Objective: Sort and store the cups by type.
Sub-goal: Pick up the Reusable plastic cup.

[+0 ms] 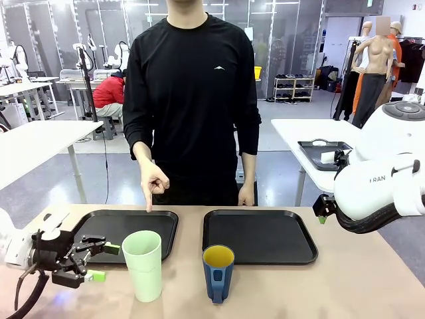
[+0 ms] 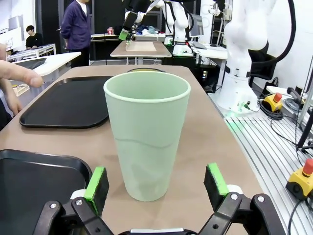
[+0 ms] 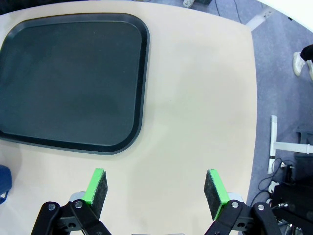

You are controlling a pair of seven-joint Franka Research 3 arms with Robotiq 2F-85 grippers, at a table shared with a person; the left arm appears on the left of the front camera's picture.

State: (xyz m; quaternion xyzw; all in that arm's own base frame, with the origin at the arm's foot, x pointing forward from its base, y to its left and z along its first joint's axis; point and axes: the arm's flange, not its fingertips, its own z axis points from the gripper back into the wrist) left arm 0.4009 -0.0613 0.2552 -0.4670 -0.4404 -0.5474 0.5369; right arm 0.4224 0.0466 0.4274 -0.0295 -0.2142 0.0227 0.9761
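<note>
Left claw: the left gripper (image 1: 105,262) sits low at the near left of the table (image 1: 358,279). Its fingers are spread wide and it holds nothing.
Green cup: the tall green cup (image 1: 143,266) stands upright on the bare table near the front edge, just in front of the left tray.
Key relation: the green cup lies straight ahead of the left gripper, centred on the gap between the two pads. Its long axis is vertical and crosses the fingers' reach. The pads look just short of its wall, apart from it and not yet around it.
Nearer arm: the left one, by a wide margin. A short push forward would probably bring the pads to either side of the cup.
Blue mug: the blue mug (image 1: 218,272), yellow inside, stands upright to the right of the green cup and apart from it, with its handle towards the robot.
Right claw: the right gripper (image 3: 156,188) is wide open and empty. It hangs above the table beside the right tray, facing down, well apart from the mug.
Trays: the left tray (image 1: 126,226) and the right tray (image 1: 259,236) lie side by side beyond the cups. Neither has anything on it.
Person: the person stands at the far side. Their hand (image 1: 154,183) points a finger down at the far edge of the left tray, likely marking where the green cup goes.
</note>
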